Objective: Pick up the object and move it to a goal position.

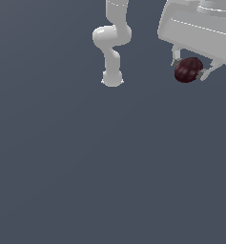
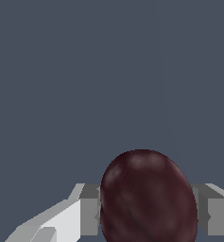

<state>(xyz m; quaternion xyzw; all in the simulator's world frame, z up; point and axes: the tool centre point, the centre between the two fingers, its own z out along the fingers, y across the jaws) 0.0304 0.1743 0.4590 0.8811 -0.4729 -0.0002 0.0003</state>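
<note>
The object [image 1: 188, 70], a small dark maroon-brown ovoid lump with faint ridges, sits directly between the jaws of the gripper [image 1: 189, 69], near the upper edge on the exterior view's right. The jaws are pinched on it: in the wrist view one finger [image 2: 89, 215] stands hard against one flank of the object [image 2: 149, 198] and the opposite finger against the other, with no gap visible on either side. In the exterior view nothing is seen touching its underside, though contact with the flat grey ground [image 1: 109, 167] cannot be ruled out from this angle. The lump is slightly longer than wide; in the wrist view its long axis runs across the line joining the fingers, roughly along the direction the fingers point, so the grip is taken across the narrower width. Which end is which cannot be distinguished. No goal marker shows in either view, so the bearing of the goal cannot be stated. Judgement: the grasp appears made, and the carry to the goal remains. The rounded flanks could slip if the grip loosens.
</note>
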